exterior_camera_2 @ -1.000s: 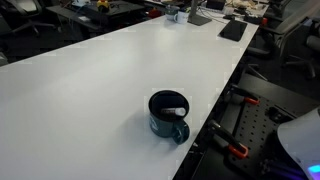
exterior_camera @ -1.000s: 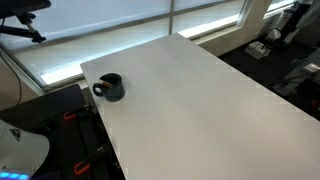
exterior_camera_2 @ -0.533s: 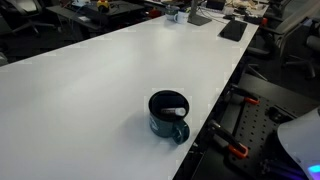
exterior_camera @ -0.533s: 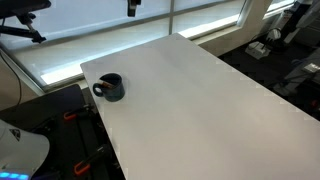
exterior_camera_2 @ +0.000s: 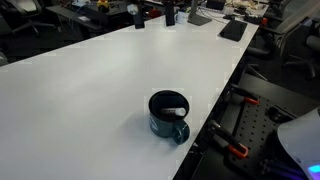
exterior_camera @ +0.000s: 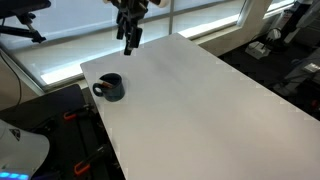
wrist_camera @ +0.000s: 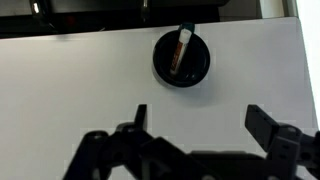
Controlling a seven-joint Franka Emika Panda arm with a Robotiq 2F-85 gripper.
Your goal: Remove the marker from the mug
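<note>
Far left in an exterior view: the mug (exterior_camera: 110,88), dark and upright on the white table (exterior_camera: 210,95), with its handle (exterior_camera: 97,89) on its left side. I can make out the marker from that angle. Right of the mug and well above it is my claw (exterior_camera: 130,44), hanging over the far part of the table. It is well apart from the mug and carries nothing.

Wrist view, left to right: one fingertip (wrist_camera: 140,112), a wide gap, then the other fingertip (wrist_camera: 259,118). The jaws are spread with nothing between them. The mug (wrist_camera: 197,62) sits beyond that gap, roughly in line with it. The marker (wrist_camera: 183,48) is inside the mug, leaning across the bowl with its light end up at the rim.

In an exterior view the mug (exterior_camera_2: 168,115) holds a pale sliver that is the marker (exterior_camera_2: 176,110).

Progress: nothing done yet. The marker is in the mug and I have no contact with either. I'd call this the very start of the approach. What's left is everything:
- come down over the mug
- get my fingers around the marker's upper end
- close on it
- lift it clear of the rim
- set it down on the table beside the mug
</note>
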